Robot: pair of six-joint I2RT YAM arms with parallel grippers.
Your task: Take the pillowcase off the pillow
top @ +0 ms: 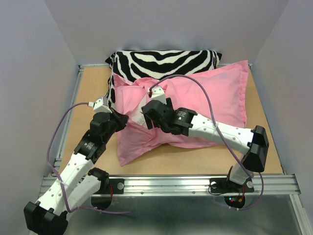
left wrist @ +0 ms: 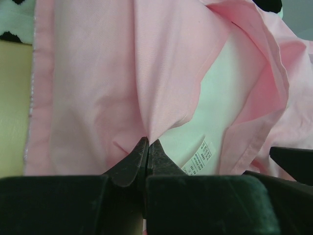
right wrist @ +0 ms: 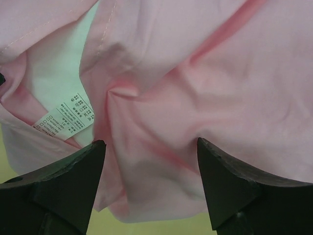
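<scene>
Left gripper [left wrist: 147,142] pinches a pink pillowcase [top: 205,98] fold at its open end; right gripper [right wrist: 150,143] spread over fabric, apparently gripping nothing. White pillow [left wrist: 215,112] partly exposed inside, beside zebra cushion [top: 164,61].

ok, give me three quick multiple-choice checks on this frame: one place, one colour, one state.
1. Where is the zebra cushion?
A) behind the pillowcase
B) lying on top of it
C) in front of it, by the arm bases

2. What colour is the pillow showing in the opening?
A) blue
B) white
C) black

3. What is the left gripper doing?
A) open, clear of the fabric
B) shut on the pillowcase
C) shut on the zebra cushion

Answers:
1. A: the top view shows stripes beyond the pink.
2. B: white with a printed tag.
3. B: its wrist view shows it pinching a pink fold.
</scene>
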